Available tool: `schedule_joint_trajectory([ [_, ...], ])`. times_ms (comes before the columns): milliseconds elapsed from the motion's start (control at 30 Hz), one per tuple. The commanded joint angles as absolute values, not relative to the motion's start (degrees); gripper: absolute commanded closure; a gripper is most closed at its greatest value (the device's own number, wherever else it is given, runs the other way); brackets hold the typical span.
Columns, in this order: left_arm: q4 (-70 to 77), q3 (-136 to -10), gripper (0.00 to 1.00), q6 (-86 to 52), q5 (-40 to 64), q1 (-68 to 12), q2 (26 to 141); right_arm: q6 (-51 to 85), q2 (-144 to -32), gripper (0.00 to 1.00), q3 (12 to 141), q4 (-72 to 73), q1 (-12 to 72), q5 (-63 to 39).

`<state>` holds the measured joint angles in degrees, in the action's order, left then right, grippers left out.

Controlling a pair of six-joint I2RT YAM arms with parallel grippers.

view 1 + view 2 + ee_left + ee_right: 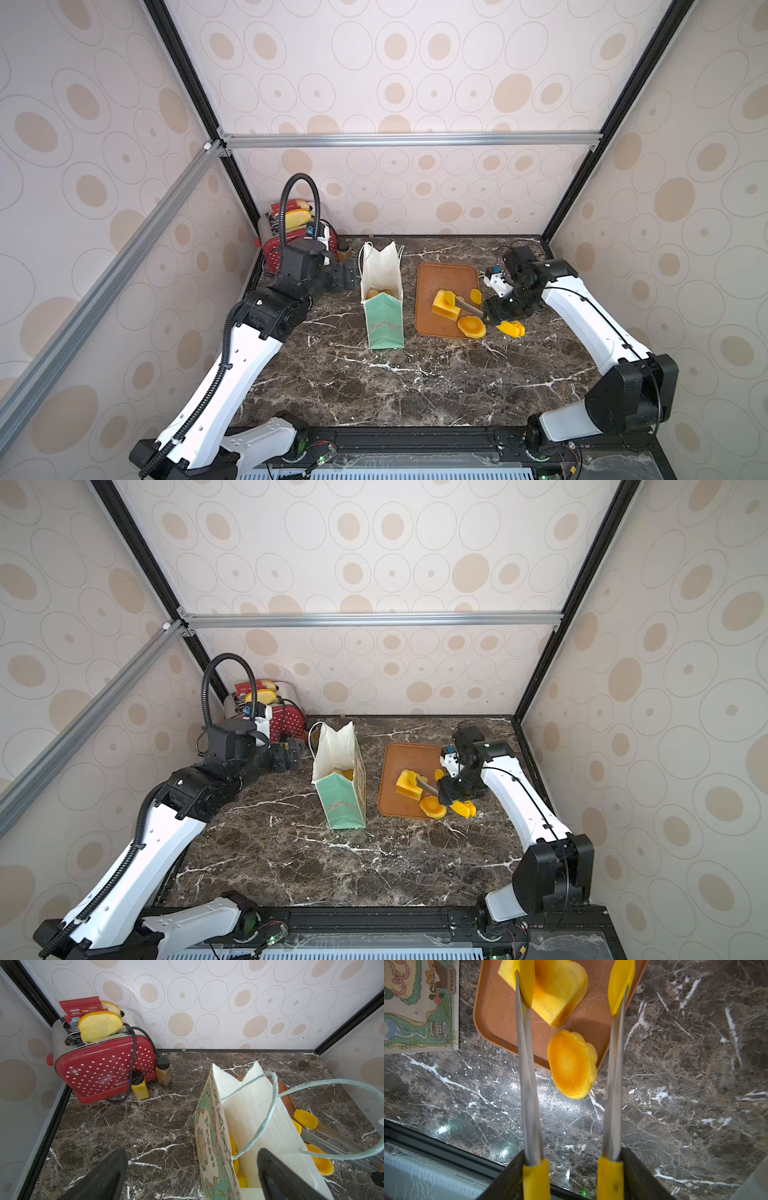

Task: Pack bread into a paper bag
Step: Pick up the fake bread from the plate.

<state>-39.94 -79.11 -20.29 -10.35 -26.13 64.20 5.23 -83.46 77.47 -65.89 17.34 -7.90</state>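
Note:
The mint-green paper bag stands open mid-table, with yellow buns inside. On the brown tray lies a blocky loaf. A round tart-like bun overhangs the tray's near edge. My right gripper is shut on the handles of metal tongs. The tongs are spread, one yellow tip over the loaf, nothing pinched. My left gripper is open beside the bag's left wall.
A red dotted toaster with pale slices fills the back-left corner, with two spice jars in front of it. Patterned walls close in the table on three sides. The bag's string handle loops near my left fingers.

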Motion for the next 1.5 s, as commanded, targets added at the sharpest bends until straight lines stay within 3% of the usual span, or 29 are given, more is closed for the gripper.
schedule_joint_trajectory([
  [0,-40.4,-80.4,0.01,-20.1,-11.1,-26.2,62.8,3.2,-81.9,0.27,79.3,-65.5,17.8,-10.5],
  [300,-40.0,-80.2,0.01,-19.4,-10.9,-26.1,62.8,3.2,-82.0,0.25,79.2,-65.3,17.8,-15.2],
  [433,-39.8,-79.7,0.01,-19.2,-11.1,-26.1,62.7,4.2,-82.0,0.20,79.4,-65.8,17.8,-17.0],
  [800,-39.4,-78.8,0.01,-18.9,-11.5,-26.1,62.0,5.3,-85.1,0.19,78.8,-64.2,20.2,-12.2],
  [1233,-39.8,-79.1,0.01,-19.1,-11.7,-26.1,61.9,6.0,-85.4,0.43,79.3,-62.6,21.8,-10.3],
  [1467,-39.6,-79.0,0.01,-19.4,-11.5,-26.1,62.1,6.7,-82.7,0.47,79.2,-60.9,21.8,-8.9],
])
